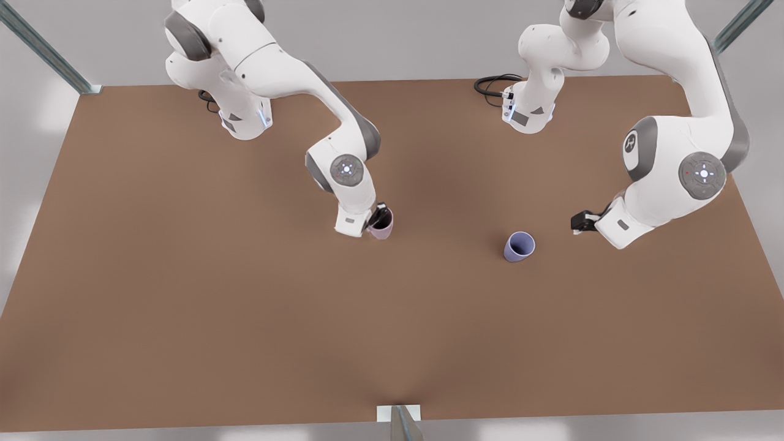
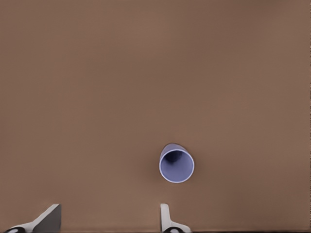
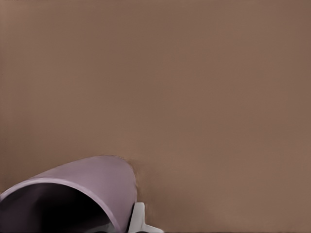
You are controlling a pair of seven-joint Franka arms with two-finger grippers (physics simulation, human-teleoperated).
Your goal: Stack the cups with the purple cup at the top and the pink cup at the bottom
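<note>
Table [image 1: 184, 306]: a big, flat brown top. Both cups and both arms are on it or over it.

Purple cup [image 1: 519, 246]: it stands alone on the table, a bit toward the front view's right. Nothing touches it. Its open mouth faces up and leans a little toward the camera. In the left wrist view the purple cup [image 2: 176, 163] is seen from above. It has a round pale rim and a darker inside.

Pink cup [image 1: 382, 226]: it sits near the middle of the table, well apart from the purple cup. It is at the tip of the arm on the front view's left. In the right wrist view the pink cup [image 3: 82, 194] is very close, and its inside looks dark.

Right gripper [image 1: 378, 218]: it is down at the pink cup, with one finger on each side of the cup's wall. One pale finger [image 3: 137, 219] is on the outside of the cup. The fingers are closed on the rim.

Left gripper [image 1: 579, 222]: it hangs above the table near the purple cup, on the front view's right. It holds nothing. In the left wrist view its two fingers [image 2: 167, 218] are spread wide apart, with bare table between them.
</note>
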